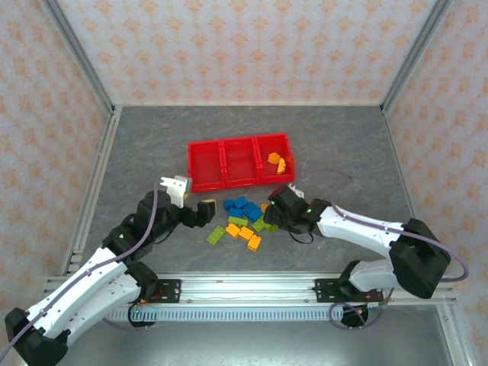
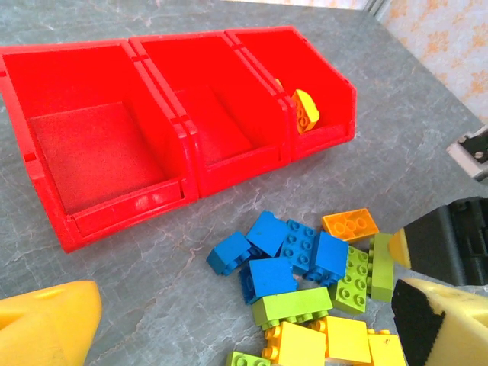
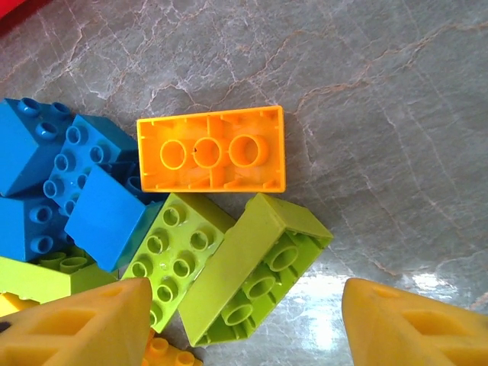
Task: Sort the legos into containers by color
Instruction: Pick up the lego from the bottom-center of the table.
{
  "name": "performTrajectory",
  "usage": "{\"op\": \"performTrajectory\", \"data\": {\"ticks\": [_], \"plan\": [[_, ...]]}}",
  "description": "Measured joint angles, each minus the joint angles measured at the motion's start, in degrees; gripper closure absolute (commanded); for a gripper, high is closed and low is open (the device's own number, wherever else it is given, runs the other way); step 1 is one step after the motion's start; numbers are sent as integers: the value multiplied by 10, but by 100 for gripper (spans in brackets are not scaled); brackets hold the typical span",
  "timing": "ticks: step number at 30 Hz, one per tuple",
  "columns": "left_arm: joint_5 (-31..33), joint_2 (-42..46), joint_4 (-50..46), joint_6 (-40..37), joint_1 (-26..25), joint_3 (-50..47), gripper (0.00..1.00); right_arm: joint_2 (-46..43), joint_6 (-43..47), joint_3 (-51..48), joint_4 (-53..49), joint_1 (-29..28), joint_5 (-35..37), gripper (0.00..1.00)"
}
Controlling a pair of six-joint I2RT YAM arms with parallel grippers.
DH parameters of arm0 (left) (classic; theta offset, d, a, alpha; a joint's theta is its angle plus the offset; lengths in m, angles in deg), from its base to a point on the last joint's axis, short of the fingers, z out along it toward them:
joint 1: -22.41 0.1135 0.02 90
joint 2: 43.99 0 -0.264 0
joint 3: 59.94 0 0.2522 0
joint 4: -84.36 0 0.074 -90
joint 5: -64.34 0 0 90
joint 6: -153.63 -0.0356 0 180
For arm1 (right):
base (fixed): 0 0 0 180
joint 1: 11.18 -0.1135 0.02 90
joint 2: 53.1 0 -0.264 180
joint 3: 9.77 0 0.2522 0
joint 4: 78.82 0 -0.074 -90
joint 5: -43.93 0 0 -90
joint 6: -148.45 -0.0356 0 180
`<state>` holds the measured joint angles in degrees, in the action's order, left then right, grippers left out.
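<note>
My right fingers (image 3: 76, 324) are straddling, spread apart, the tipped lime brick (image 3: 244, 267) at lower centre; my left fingers (image 2: 46, 324) are gaping wide.

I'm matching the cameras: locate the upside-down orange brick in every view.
Top external: orange brick at the pile's right edge.
Left wrist: right of centre, at the pile's far side.
Right wrist: centre, hollow side up.
Shared landmark: the blue bricks just left of it.

3 joined bright-red plastic open-top bins (image 1: 241, 163) in a row; rt bin holds 2 orange-yellow bricks (image 1: 278, 162). Small studded plastic bricks (image 1: 242, 219), blue/lime/orange, heaped just in front; one orange brick (image 3: 211, 149) lies hollow-side up.
</note>
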<state>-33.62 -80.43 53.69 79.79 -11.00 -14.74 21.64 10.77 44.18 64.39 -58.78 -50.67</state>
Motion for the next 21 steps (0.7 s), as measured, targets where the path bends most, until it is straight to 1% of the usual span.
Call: {"op": "performTrajectory", "data": {"ticks": [5,8,10,13,16,21], "plan": [[-1,1,0,-2,0,0,1,23,-6,-15,19,0,1,41],[-2,1,0,-2,0,0,1,52,3,-14,30,0,6,47],[-2,1,0,-2,0,0,1,69,15,-13,28,0,13,53],[-2,0,0,-2,0,0,1,81,40,-5,9,0,36,57],[-3,0,0,-2,0,0,1,70,63,0,-4,0,57,57],[-6,2,0,-2,0,0,1,46,80,10,-32,0,70,49]]}}
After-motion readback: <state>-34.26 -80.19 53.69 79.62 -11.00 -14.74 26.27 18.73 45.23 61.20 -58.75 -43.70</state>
